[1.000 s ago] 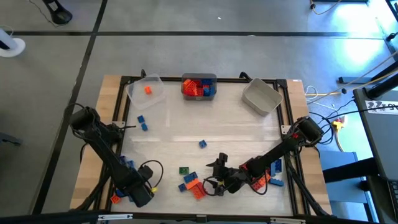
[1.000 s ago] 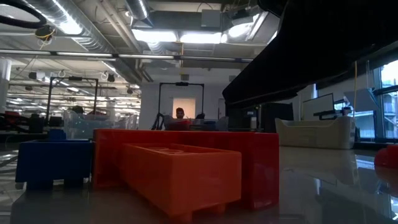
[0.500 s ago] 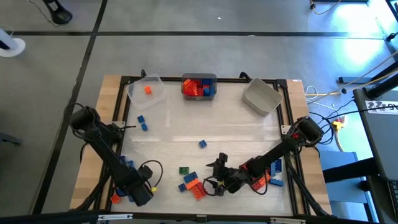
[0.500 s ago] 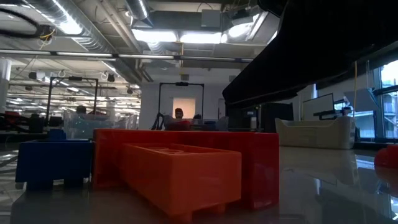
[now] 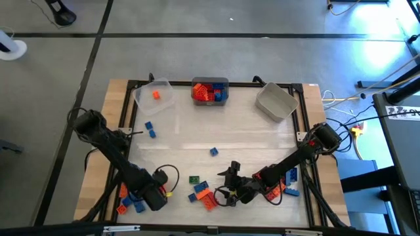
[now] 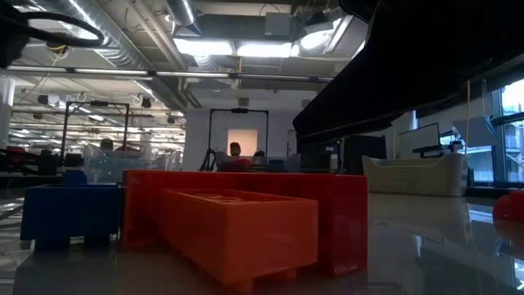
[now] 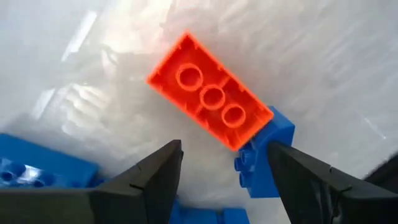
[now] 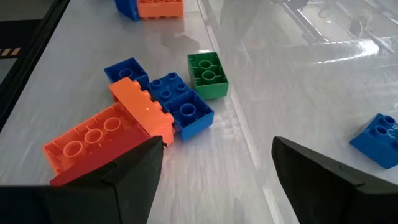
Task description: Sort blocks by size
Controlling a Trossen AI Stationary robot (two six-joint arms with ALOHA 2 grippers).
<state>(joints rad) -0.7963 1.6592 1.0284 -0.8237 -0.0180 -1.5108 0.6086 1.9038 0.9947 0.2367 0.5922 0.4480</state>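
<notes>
My left gripper [image 5: 156, 196] is open near the table's front left, pointing down over an upside-down orange brick [image 7: 211, 99] that lies beside a blue brick [image 7: 267, 155]. Its fingers [image 7: 224, 152] touch nothing. More blue bricks [image 5: 136, 200] and orange bricks [image 5: 122, 208] lie next to it. My right gripper [image 5: 227, 183] is open and low at the front middle. It faces a cluster of a green brick [image 8: 208, 74], blue bricks [image 8: 180, 102] and orange bricks [image 8: 106, 134], and it is clear of them. Single blue bricks [image 5: 214, 151] lie farther back.
At the far edge stand a clear bin [image 5: 155, 96] holding one orange brick, a grey bin [image 5: 210, 91] full of red, orange and blue bricks, and a grey bin [image 5: 275, 101] at the right. More bricks [image 5: 289, 183] lie under my right arm. The table's middle is bare but for a single blue brick.
My left gripper has gone a little toward the table's right edge and slightly toward the far edge, and it stays open. Blue and orange bricks that it covered before now show to its left. My right arm has kept still.
</notes>
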